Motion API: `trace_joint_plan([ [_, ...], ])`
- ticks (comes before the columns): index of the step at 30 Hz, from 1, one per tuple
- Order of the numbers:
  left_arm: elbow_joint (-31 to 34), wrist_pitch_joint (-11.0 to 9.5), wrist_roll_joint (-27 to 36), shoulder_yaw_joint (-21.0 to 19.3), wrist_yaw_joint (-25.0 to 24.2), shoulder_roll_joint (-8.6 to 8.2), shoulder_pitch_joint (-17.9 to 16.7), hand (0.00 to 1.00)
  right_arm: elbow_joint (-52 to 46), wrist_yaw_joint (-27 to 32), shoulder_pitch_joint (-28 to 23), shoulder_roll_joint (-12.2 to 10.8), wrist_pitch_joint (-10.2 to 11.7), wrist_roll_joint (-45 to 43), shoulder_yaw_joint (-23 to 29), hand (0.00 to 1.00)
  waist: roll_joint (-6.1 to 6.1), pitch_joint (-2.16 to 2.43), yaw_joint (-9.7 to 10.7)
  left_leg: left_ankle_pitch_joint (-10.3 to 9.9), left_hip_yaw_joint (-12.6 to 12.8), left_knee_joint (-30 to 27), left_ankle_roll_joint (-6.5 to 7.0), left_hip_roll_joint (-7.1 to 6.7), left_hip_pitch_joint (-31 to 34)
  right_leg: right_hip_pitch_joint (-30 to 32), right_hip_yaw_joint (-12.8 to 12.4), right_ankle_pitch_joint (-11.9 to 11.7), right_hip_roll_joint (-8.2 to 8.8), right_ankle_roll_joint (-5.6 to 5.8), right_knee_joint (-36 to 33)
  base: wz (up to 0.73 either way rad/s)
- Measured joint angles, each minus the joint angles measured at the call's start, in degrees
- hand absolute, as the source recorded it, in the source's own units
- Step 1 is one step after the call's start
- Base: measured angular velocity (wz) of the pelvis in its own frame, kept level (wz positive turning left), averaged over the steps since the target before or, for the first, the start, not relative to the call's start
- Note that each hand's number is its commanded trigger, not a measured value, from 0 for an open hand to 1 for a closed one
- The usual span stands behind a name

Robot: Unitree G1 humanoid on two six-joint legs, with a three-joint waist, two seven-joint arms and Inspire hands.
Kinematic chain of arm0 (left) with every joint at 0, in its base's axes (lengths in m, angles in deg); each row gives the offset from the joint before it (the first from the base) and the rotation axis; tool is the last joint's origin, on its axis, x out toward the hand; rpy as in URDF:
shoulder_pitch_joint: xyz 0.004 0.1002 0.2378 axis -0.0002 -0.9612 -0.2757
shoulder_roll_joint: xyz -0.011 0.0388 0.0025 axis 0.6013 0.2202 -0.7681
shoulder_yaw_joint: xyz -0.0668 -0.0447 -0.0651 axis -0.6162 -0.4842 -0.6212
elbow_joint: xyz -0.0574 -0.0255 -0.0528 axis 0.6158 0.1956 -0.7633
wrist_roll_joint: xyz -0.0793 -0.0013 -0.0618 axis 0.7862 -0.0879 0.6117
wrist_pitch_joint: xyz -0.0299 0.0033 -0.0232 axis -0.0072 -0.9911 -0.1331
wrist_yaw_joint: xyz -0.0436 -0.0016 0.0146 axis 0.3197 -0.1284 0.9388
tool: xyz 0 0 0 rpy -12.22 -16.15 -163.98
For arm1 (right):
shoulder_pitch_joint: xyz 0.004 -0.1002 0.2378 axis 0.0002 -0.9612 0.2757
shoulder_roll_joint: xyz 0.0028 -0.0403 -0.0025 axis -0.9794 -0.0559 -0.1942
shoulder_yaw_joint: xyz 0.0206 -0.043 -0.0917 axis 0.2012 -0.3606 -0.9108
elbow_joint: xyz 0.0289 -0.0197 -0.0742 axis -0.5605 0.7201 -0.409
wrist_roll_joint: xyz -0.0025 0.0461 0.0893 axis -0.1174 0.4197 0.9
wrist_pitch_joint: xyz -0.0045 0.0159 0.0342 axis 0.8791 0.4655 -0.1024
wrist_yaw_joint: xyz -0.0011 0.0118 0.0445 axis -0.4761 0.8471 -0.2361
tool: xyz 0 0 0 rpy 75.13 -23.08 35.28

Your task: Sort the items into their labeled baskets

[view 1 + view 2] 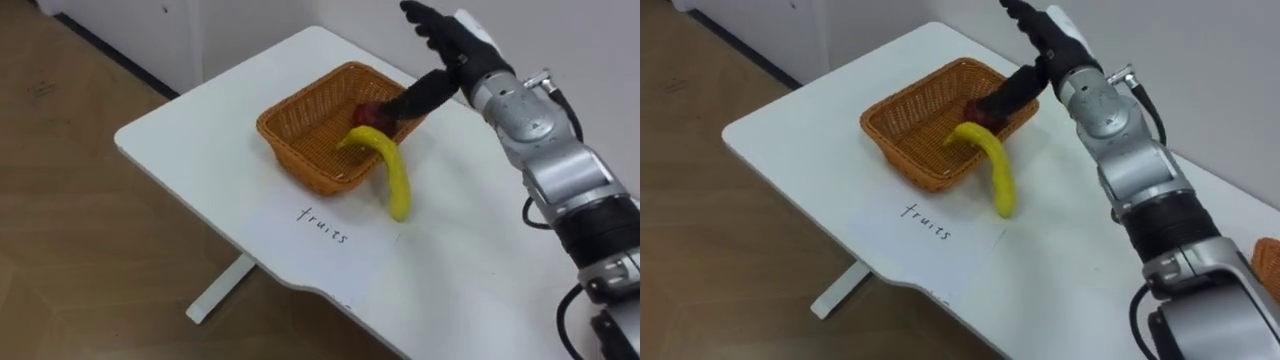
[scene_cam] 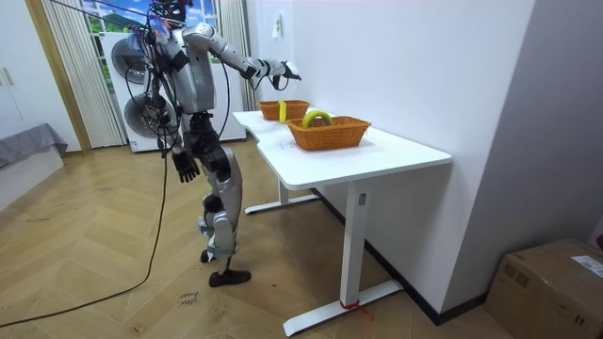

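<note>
Right hand (image 1: 455, 40) is hovering over the far right corner of the fruit basket (image 1: 300, 160), fingers spread wide and gripping nothing, thumb pointing down at the red fruit (image 1: 368, 116) inside. The banana (image 1: 392, 170) is only hanging half in: 1 end over the near right rim, the other lying on the table (image 1: 200, 140). I'm thinking a careless pull-back is risking a clip that tips it out. Left hand (image 2: 186, 168) is dangling by the robot's side.
</note>
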State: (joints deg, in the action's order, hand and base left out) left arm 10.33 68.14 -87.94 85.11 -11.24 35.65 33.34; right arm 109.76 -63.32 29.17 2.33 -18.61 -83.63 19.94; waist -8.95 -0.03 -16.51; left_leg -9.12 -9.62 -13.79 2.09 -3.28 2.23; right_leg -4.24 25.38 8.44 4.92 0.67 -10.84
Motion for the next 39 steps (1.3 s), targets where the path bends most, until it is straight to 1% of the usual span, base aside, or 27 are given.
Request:
trace_joint_plan([
  [1,0.08,0.00,0.06,-0.28,0.09,0.00,0.21,0.00,-1.37,0.00,-0.26,0.71,-0.01,-0.06,0.24,0.00,0.04,-0.01,0.83,0.00,0.27,0.00,0.01,-0.01,-0.10,-0.07,-0.05,-0.01,0.04,0.00,0.01,-0.06],
  [3,0.07,-0.03,0.25,-0.72,0.24,-0.12,0.95,0.00,-4.86,0.00,-1.75,2.08,-0.05,-0.07,1.37,0.00,0.22,-0.11,1.11,-0.01,0.78,0.16,0.06,0.02,-0.46,-0.14,-0.30,-0.04,0.05,0.03,-0.02,-0.12],
  [4,0.06,-0.04,0.24,-1.37,0.46,-0.39,1.44,0.00,-7.24,-0.08,-2.53,2.64,-0.25,-0.13,2.22,0.00,0.53,-0.28,1.78,-0.13,1.09,0.19,0.20,0.19,-0.85,-0.48,-0.41,-0.08,0.06,0.07,0.03,-0.09],
  [5,0.06,-0.10,0.25,-2.37,0.67,-0.80,1.83,0.00,-9.35,-0.23,-2.98,2.69,-0.30,-0.42,3.46,0.00,0.82,-0.23,2.66,-0.19,1.20,0.18,0.28,0.19,-0.88,-0.56,-0.44,-0.07,0.09,0.09,0.04,-0.07],
  [7,0.03,-0.39,0.25,-3.48,0.66,-1.29,2.52,0.00,-11.54,-0.27,-2.99,3.22,-0.30,-0.59,5.43,0.00,1.23,-0.28,3.44,-0.22,1.56,0.27,0.32,0.26,-0.98,-0.48,-0.99,-0.08,0.07,0.10,0.04,-0.08],
  [9,0.03,-0.83,0.48,-3.67,0.85,-1.32,3.26,0.00,-13.29,-0.02,-2.99,3.80,-0.32,-0.58,6.97,0.00,1.42,-0.30,3.99,-0.21,1.95,0.66,0.32,0.35,-1.41,-0.40,-1.59,-0.08,0.00,0.09,0.01,-0.17],
  [11,0.02,-1.51,0.47,-3.63,1.42,-1.41,3.38,0.00,-14.80,0.07,-3.00,4.34,-0.31,-1.11,8.59,0.00,1.55,-0.17,5.30,-0.21,2.53,1.12,0.32,0.51,-1.91,-0.45,-1.97,-0.08,-0.06,0.10,0.03,-0.14],
  [12,-0.02,-1.65,0.47,-3.61,1.53,-1.50,3.44,0.00,-15.13,0.24,-3.01,4.65,-0.31,-1.57,8.86,0.00,1.56,-0.14,5.60,-0.20,2.65,1.13,0.33,0.52,-1.93,-0.45,-2.00,-0.07,-0.07,0.10,0.03,-0.06],
  [14,-0.04,-1.79,0.49,-3.68,1.88,-1.88,3.77,0.00,-15.52,0.46,-3.07,5.20,-0.31,-2.61,10.80,0.00,1.41,0.12,6.89,-0.21,3.44,1.17,0.41,0.60,-2.36,-0.42,-2.81,-0.08,-0.11,0.11,0.02,-0.11],
  [15,-0.04,-1.79,0.50,-3.68,1.88,-1.98,3.88,0.00,-15.52,0.54,-3.09,5.22,-0.38,-2.66,11.42,0.00,1.44,0.12,6.92,-0.21,3.71,1.38,0.42,0.64,-2.66,-0.45,-3.19,-0.08,-0.13,0.11,0.01,-0.27],
  [16,-0.04,-1.79,0.51,-3.68,1.87,-2.14,3.89,0.00,-15.53,0.55,-3.13,5.24,-0.43,-2.89,12.31,0.00,1.59,0.18,6.92,-0.19,4.61,2.04,0.45,0.79,-3.31,-0.58,-3.78,-0.09,-0.16,0.13,0.00,-0.36],
  [17,-0.05,-1.79,0.51,-3.70,1.85,-2.24,3.88,0.00,-15.53,0.55,-3.19,5.25,-0.43,-3.70,13.02,0.00,1.79,0.28,7.07,-0.20,4.97,2.55,0.50,0.86,-3.98,-0.73,-4.78,-0.09,-0.23,0.14,-0.01,-0.34],
  [18,-0.06,-1.79,0.49,-3.69,1.84,-2.28,3.89,0.00,-15.53,0.56,-3.19,5.31,-0.44,-4.39,13.28,0.00,1.91,0.41,7.45,-0.24,5.02,2.58,0.56,0.87,-4.04,-0.73,-4.82,-0.10,-0.24,0.16,0.00,-0.16],
  [19,-0.09,-1.87,0.64,-3.67,1.75,-2.31,3.96,0.00,-15.62,0.66,-3.18,5.52,-0.44,-5.25,13.75,0.00,1.97,0.60,8.60,-0.27,5.02,2.60,0.59,0.86,-4.08,-0.73,-4.84,-0.12,-0.23,0.21,0.00,-0.05],
  [21,-0.25,-2.13,1.13,-3.66,1.56,-2.11,3.99,0.00,-15.69,0.85,-3.18,6.24,-0.43,-5.59,14.07,0.00,2.06,0.57,9.75,-0.31,5.48,2.68,0.65,0.93,-4.37,-0.74,-5.11,-0.12,-0.29,0.23,-0.02,-0.11],
  [23,-0.25,-2.26,1.49,-4.38,1.26,-2.08,3.94,0.00,-15.69,1.19,-3.41,6.36,-0.42,-5.80,16.11,0.00,2.12,0.53,10.53,-0.41,6.49,3.02,0.67,1.19,-4.77,-0.65,-6.23,-0.14,-0.51,0.25,-0.02,-0.22],
  [25,-0.27,-2.72,1.53,-5.30,1.08,-2.08,3.94,0.00,-15.79,1.60,-4.13,6.89,-0.40,-5.72,18.28,0.00,2.09,0.55,11.53,-0.47,6.68,3.03,0.63,1.31,-4.81,-0.66,-6.29,-0.16,-0.60,0.26,-0.03,-0.09],
  [26,-0.44,-2.87,1.66,-5.75,1.06,-2.08,3.97,0.00,-15.80,1.80,-4.28,7.64,-0.40,-5.21,19.40,0.00,2.08,0.56,11.93,-0.54,7.68,3.14,0.61,1.54,-5.01,-0.56,-6.78,-0.17,-0.74,0.24,-0.01,-0.14],
  [27,-0.48,-2.88,1.66,-5.89,1.07,-2.08,3.93,0.00,-15.88,1.82,-4.36,8.13,-0.40,-4.61,19.88,0.00,2.09,0.55,12.10,-0.58,7.94,3.17,0.60,1.62,-5.08,-0.52,-7.10,-0.18,-0.82,0.22,0.01,-0.19],
  [29,-0.90,-2.92,1.70,-6.00,1.30,-2.07,3.91,0.00,-16.96,2.52,-5.21,10.22,-0.40,-2.57,20.69,0.00,2.28,0.49,13.41,-0.61,8.61,3.54,0.57,1.81,-5.61,-0.55,-8.11,-0.20,-1.03,0.19,0.03,-0.18],
  [30,-0.95,-2.97,1.69,-6.05,1.38,-2.07,3.91,0.00,-17.68,2.66,-5.79,10.51,-0.40,-2.30,21.13,0.00,2.29,0.49,13.54,-0.64,8.95,3.70,0.52,1.94,-5.84,-0.55,-8.23,-0.22,-1.12,0.16,0.04,-0.27],
  [32,-1.34,-3.16,1.67,-6.16,2.08,-1.97,3.87,0.00,-19.93,3.36,-8.18,10.87,-0.39,-1.83,22.55,0.00,2.18,0.56,14.45,-0.82,9.95,4.21,0.31,2.40,-6.64,-0.58,-9.63,-0.29,-1.58,0.04,0.04,-0.30],
  [33,-1.50,-3.16,1.57,-6.17,2.22,-1.97,3.89,0.00,-20.23,3.48,-8.54,10.87,-0.39,-1.78,22.69,0.00,2.14,0.58,14.80,-0.89,10.12,4.23,0.26,2.49,-6.74,-0.57,-9.79,-0.30,-1.67,0.03,0.03,-0.27],
  [35,-1.58,-3.20,0.98,-6.32,2.24,-1.99,4.13,0.00,-22.34,4.00,-11.20,10.88,-0.40,-0.95,25.40,0.00,1.92,0.72,15.79,-1.22,10.95,4.22,0.07,2.76,-6.89,-0.35,-11.26,-0.38,-2.11,-0.10,0.13,-0.23],
  [37,-1.64,-3.20,0.48,-6.82,2.24,-1.96,4.05,0.00,-22.67,4.76,-11.96,10.97,-0.42,0.49,27.29,0.00,1.85,0.79,16.97,-1.36,11.46,4.22,0.07,2.89,-6.95,-0.12,-11.43,-0.38,-2.21,-0.11,0.08,-0.16],
  [38,-1.57,-3.21,0.49,-7.26,2.23,-1.94,4.02,0.00,-23.02,5.14,-12.05,10.99,-0.43,1.40,28.85,0.00,1.87,0.84,17.83,-1.43,12.38,4.22,0.11,3.06,-6.94,0.37,-11.87,-0.46,-2.30,-0.24,0.07,-0.22],
  [39,-1.58,-3.21,0.49,-7.44,2.23,-1.92,4.03,0.00,-23.50,5.48,-12.25,11.01,-0.43,1.93,29.72,0.00,1.89,0.81,18.04,-1.46,12.76,4.25,0.11,3.18,-6.96,0.54,-12.14,-0.56,-2.39,-0.36,0.09,-0.34],
])
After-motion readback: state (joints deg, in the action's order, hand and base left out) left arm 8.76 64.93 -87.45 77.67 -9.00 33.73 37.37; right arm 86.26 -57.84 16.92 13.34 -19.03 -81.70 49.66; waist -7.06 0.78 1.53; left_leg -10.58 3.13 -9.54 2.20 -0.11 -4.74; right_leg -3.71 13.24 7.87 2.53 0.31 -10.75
